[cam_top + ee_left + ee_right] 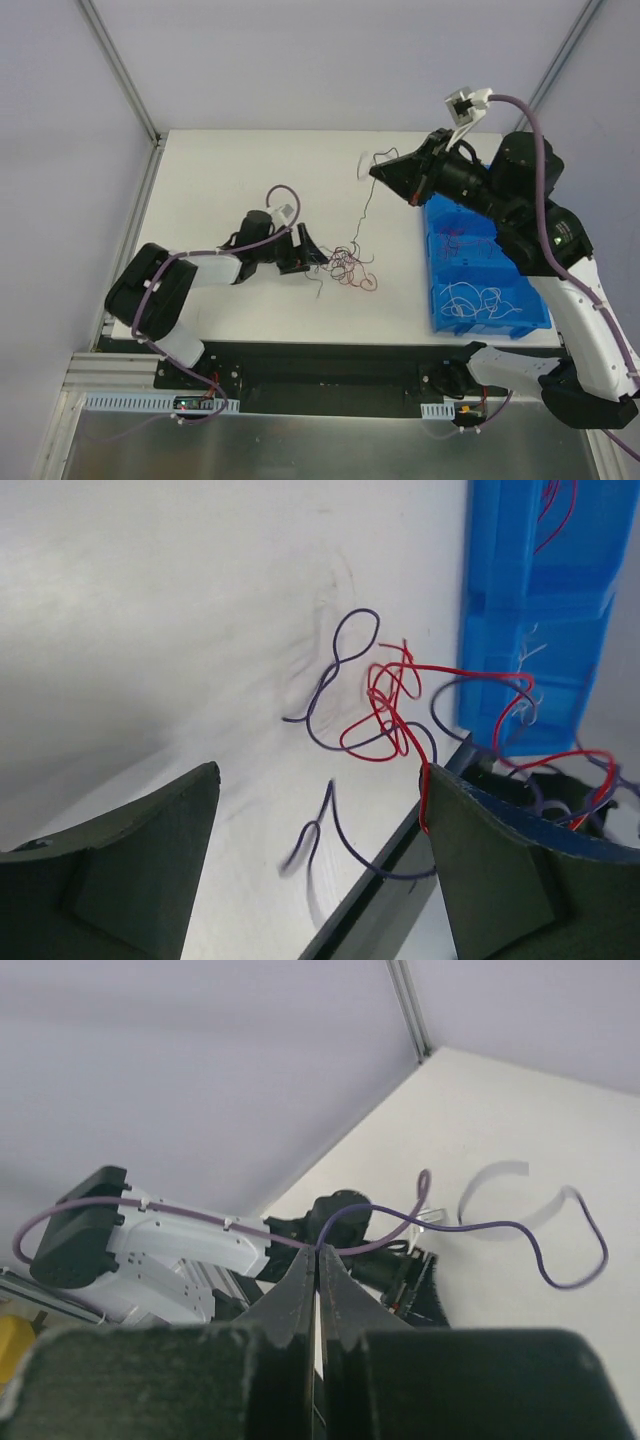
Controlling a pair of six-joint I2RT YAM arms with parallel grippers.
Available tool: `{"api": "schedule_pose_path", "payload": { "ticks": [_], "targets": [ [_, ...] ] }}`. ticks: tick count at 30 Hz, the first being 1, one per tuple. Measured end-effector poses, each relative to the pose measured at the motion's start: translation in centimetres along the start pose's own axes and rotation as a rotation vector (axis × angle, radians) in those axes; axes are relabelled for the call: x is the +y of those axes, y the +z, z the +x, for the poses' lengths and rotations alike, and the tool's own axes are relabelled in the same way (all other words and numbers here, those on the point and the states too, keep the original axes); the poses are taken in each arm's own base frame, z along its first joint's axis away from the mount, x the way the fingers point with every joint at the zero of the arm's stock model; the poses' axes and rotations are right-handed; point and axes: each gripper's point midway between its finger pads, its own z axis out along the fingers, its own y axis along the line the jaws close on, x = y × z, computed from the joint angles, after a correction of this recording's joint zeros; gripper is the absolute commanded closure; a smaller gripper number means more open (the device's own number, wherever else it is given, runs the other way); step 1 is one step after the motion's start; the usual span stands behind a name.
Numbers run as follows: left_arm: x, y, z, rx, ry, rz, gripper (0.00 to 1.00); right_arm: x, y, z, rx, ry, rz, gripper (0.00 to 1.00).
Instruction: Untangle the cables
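The cables point(345, 265) lie as a loose red and purple clump on the worktop point(230, 180), near the blue bin point(500, 320) and right in front of my left claw point(310, 250). That claw stands wide open and grips nothing. My right claw point(380, 172) is raised well above the worktop and pinched shut on a purple strand point(480, 1226).

These wires look hair-thin, nearly weightless and springy. I expect them to curl back and slide out of a loose pinch, and a hard pull would tighten the knot. I would take hold where a single strand leaves the clump's edge, not in its middle.

Only the overhead view shows the held strand hanging down to the clump; it and the left wrist view both show white and coloured wires lying in the bin's compartments. Only the left wrist view shows how the red loops point(390, 705) cross, with one wire lying over the right finger point(500, 860).
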Motion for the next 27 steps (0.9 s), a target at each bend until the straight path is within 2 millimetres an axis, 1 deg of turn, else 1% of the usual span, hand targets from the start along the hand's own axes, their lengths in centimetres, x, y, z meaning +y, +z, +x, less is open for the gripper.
{"api": "schedule_pose_path", "payload": {
  "ticks": [2,4,5,6,8,10,11,12,13,14,15,16,17,19,21,24,25,27],
  "targets": [
    [1.3,-2.6,-0.4,-0.070,-0.072,0.013,0.20,1.1,-0.6,-1.9,-0.041,-0.026,-0.019,1.00],
    [1.7,-4.7,-1.3,-0.131,-0.105,0.019,0.18,1.9,-1.2,-3.2,-0.074,-0.050,-0.032,1.00],
    [1.4,-5.6,-1.7,-0.158,-0.103,0.029,0.17,2.2,-1.5,-3.8,-0.089,-0.060,-0.038,1.00],
    [0.7,-6.5,-2.3,-0.187,-0.087,0.045,0.15,2.3,-1.7,-4.0,-0.097,-0.066,-0.041,1.00],
    [-2.0,-8.5,-3.2,-0.237,-0.014,0.100,0.11,2.3,-1.8,-4.0,-0.099,-0.071,-0.039,1.00],
    [-5.2,-10.7,-3.9,-0.283,0.081,0.162,0.10,1.8,-1.5,-3.3,-0.091,-0.068,-0.030,1.00],
    [-6.9,-11.8,-4.2,-0.304,0.132,0.197,0.14,1.4,-1.3,-2.8,-0.080,-0.063,-0.023,1.00],
    [-8.5,-12.9,-4.5,-0.328,0.184,0.230,0.22,1.0,-1.0,-2.2,-0.067,-0.057,-0.016,1.00],
    [-10.2,-14.0,-4.7,-0.345,0.237,0.266,0.26,0.5,-0.6,-1.5,-0.050,-0.049,-0.009,0.99],
    [-11.6,-14.8,-4.8,-0.359,0.278,0.294,0.27,0.0,-0.2,-0.7,-0.032,-0.040,-0.001,1.00],
    [-13.2,-15.8,-4.7,-0.365,0.332,0.329,0.27,-0.6,0.3,0.2,-0.007,-0.028,0.009,1.00],
    [-14.8,-16.4,-4.4,-0.365,0.383,0.367,0.25,-0.9,0.6,0.7,0.005,-0.023,0.015,1.00],
    [-16.6,-17.1,-3.9,-0.360,0.441,0.413,0.19,-1.1,0.8,1.1,0.016,-0.016,0.019,1.00],
    [-20.1,-18.1,-2.4,-0.335,0.554,0.509,0.09,-1.4,1.1,1.6,0.027,-0.007,0.022,1.00],
    [-22.8,-18.5,-0.7,-0.309,0.644,0.587,0.02,-1.3,1.1,1.6,0.022,0.000,0.018,1.00],
    [-25.4,-18.6,1.0,-0.284,0.733,0.656,0.01,-0.9,0.9,1.3,0.000,0.011,0.000,1.00],
    [-26.1,-18.4,1.2,-0.281,0.755,0.669,0.01,-0.7,0.8,1.3,-0.007,0.016,-0.009,1.00],
    [-27.3,-17.9,0.9,-0.289,0.781,0.675,0.01,-0.3,0.6,1.2,-0.018,0.028,-0.027,1.00]
  ]
}}
